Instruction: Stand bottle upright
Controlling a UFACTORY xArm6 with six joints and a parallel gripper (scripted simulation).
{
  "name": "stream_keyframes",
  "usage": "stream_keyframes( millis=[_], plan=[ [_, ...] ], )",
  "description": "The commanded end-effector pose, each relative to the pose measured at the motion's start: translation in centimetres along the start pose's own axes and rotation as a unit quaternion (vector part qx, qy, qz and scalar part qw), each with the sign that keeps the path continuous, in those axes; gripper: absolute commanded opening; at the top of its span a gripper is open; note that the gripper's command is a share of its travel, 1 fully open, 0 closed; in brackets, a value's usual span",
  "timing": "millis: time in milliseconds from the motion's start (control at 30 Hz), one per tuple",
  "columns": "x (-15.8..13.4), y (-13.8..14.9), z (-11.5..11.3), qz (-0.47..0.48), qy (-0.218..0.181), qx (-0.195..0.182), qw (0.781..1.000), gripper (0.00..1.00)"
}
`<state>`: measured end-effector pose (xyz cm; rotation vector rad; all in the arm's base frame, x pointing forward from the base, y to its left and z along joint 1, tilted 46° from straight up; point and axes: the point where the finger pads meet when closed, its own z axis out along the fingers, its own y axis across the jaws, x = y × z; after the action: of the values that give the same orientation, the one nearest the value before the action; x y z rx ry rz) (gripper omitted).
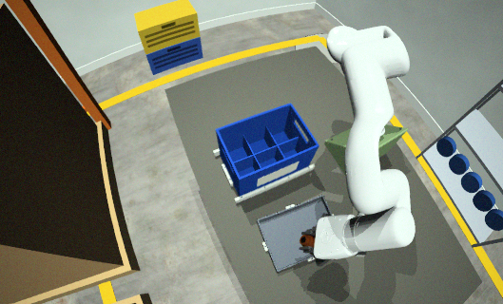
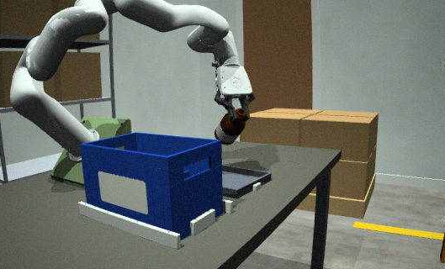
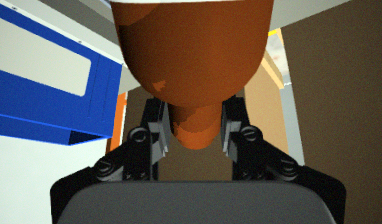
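The gripper (image 2: 236, 108) is clamped on the neck of the brown bottle (image 2: 229, 126), with one finger (image 3: 159, 131) on each side of the neck. The bottle hangs in the air, body downward and tilted, clear of the table (image 2: 278, 168). It is positioned above the grey tray (image 2: 244, 178), which lies flat near the table's edge. The blue crate (image 2: 151, 176) sits level beside the tray, toward the middle of the tabletop, between white stops (image 2: 128, 224).
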<state>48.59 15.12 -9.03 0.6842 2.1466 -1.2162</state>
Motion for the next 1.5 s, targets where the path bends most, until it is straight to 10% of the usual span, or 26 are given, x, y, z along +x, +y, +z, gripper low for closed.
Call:
stream_keyframes(
  millis=[0, 1467],
  plan=[
    [-0.18, 0.09, -0.22, 0.002, -0.012, -0.002, 1.0, 0.0],
    [-0.13, 0.1, -0.28, 0.002, -0.051, -0.002, 0.999, 0.0]
  ],
)
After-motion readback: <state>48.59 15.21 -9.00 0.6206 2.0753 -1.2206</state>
